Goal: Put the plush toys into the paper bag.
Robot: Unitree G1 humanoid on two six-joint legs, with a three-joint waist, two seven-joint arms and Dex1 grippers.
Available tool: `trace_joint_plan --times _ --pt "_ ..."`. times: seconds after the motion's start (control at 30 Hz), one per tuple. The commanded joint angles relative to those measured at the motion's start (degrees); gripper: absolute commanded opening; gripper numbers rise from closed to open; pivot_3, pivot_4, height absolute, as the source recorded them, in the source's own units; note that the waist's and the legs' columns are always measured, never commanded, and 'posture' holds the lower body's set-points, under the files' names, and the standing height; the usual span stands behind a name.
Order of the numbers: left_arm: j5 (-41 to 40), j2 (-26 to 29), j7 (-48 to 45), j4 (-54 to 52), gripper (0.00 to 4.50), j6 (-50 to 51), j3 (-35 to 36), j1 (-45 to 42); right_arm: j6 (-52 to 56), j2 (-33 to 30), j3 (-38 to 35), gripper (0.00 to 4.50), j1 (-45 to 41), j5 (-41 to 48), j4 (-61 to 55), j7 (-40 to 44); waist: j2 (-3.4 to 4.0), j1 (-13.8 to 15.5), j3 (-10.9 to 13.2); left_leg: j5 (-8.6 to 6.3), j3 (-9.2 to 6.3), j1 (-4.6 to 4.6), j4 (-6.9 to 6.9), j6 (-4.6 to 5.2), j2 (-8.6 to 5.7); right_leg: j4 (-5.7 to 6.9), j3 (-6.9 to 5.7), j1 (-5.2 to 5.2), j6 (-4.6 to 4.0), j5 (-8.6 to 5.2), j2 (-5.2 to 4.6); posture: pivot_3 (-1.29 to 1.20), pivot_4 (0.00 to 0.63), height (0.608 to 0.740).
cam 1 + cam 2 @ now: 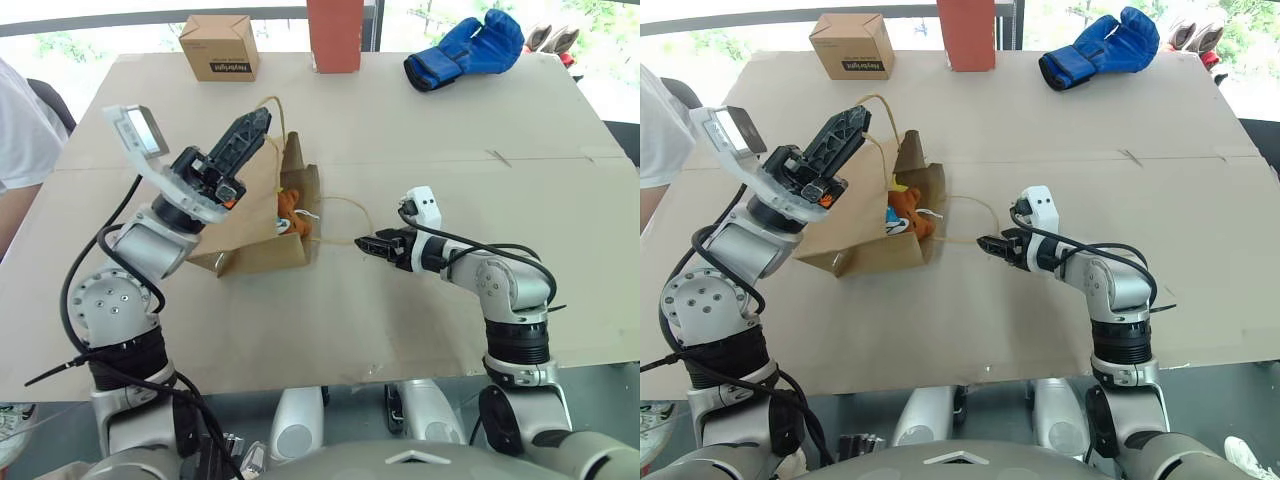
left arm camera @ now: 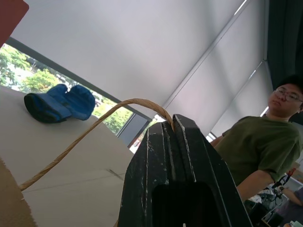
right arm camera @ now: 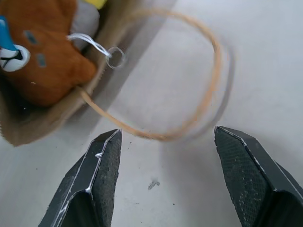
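Behind paper bag: cardboard box, boxing glove.

The brown paper bag lies on its side on the counter, mouth opening toward three o'clock. A brown plush toy with a blue-white face patch sits inside the mouth. One tan loop handle lies flat at three o'clock; the other is raised.

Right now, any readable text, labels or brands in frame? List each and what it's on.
Black print on the front of the small cardboard box at the table's far edge: one line, too small and blurred to read.
Paper bag: no print visible.
Blue boxing glove: no marking legible.
Red box next to the cardboard box: plain face, no text visible.
So nothing can be quoted with confidence.
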Motion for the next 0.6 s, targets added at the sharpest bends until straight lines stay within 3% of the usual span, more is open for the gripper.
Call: trace_joint_plan --times 0.03,0.17,0.27,0.43,0.6 --pt "-2.2 0.3 0.7 -3.4 0.00 -1.4 1.6 0.0 -0.6 0.0 0.3 2.94 -2.1 2.5 3.5 0.4 0.00 -0.1 0.0 0.00 0.00 0.00 0.00 0.00 0.00 0.00 0.00 0.00 0.00 0.00 0.00 0.00 0.150 0.740" --pt "-2.9 0.6 1.2 -4.2 0.00 -1.4 2.2 0.8 -2.8 1.3 -1.1 2.94 -2.7 4.9 5.8 0.5 0.00 -0.1 0.0 0.00 0.00 0.01 0.00 0.00 0.00 0.00 0.01 0.00 0.00 0.00 0.01 0.00 0.150 0.740" --pt "-3.1 0.8 1.4 -4.5 0.00 -1.8 2.3 1.3 -4.3 0.9 -0.7 2.32 -3.1 5.9 6.8 0.8 0.00 -0.1 0.0 0.00 -0.01 0.00 -0.01 0.00 0.01 0.00 0.00 0.00 0.00 0.00 0.02 0.00 0.150 0.740" --pt "-3.2 0.6 1.9 -4.8 0.00 -2.5 1.8 1.1 -7.9 1.9 -2.2 0.02 -3.7 10.1 6.4 3.2 0.00 -0.1 0.0 0.00 0.00 -0.02 -0.01 0.00 0.00 -0.01 0.01 -0.01 0.00 0.00 0.02 0.00 0.150 0.740" --pt "-3.3 0.8 2.0 -3.6 0.00 -3.1 1.5 -1.3 -8.1 2.9 -9.0 0.02 -8.0 19.6 3.2 2.8 0.01 0.1 0.0 0.00 -0.01 -0.03 -0.01 0.00 0.01 -0.01 0.00 -0.01 0.01 0.00 0.02 0.00 0.150 0.740"
